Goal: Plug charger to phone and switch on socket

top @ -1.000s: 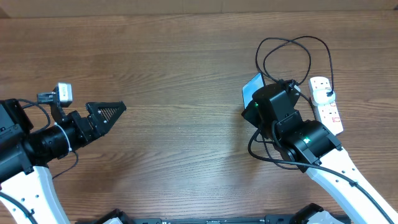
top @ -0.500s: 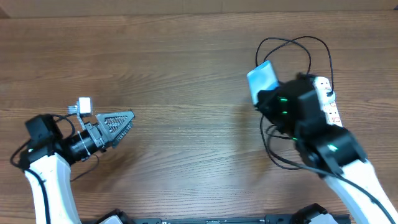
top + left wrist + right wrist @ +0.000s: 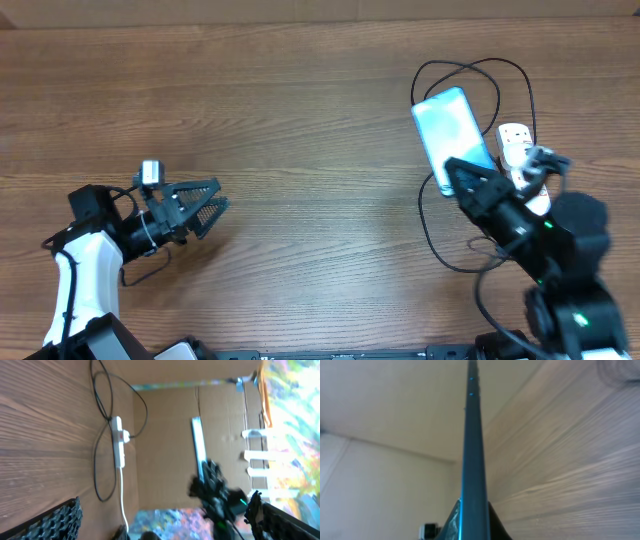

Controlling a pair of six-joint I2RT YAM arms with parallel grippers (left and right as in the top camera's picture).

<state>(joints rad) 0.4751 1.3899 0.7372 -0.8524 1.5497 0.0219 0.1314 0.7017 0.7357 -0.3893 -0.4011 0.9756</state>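
My right gripper point(image 3: 464, 178) is shut on the lower end of the phone point(image 3: 453, 132) and holds it raised, its light blue screen facing up. The right wrist view shows the phone edge-on point(image 3: 472, 445) between the fingers point(image 3: 454, 522). The white socket strip point(image 3: 517, 140) lies to the right of the phone, partly hidden by my right arm. The black charger cable point(image 3: 470, 68) loops behind the phone; its plug head point(image 3: 529, 153) sits in the strip, and I cannot make out its tip. My left gripper point(image 3: 205, 208) is open and empty, far left.
The left wrist view looks across the table at the strip point(image 3: 118, 442), the cable loops point(image 3: 102, 407), the edge-on phone point(image 3: 198, 450) and my right arm point(image 3: 215, 495). A cardboard wall point(image 3: 165, 435) stands behind the table.
My right gripper has lifted the phone off the table and drawn back toward the front right, turning the screen up. My left arm has come down a little and turned.
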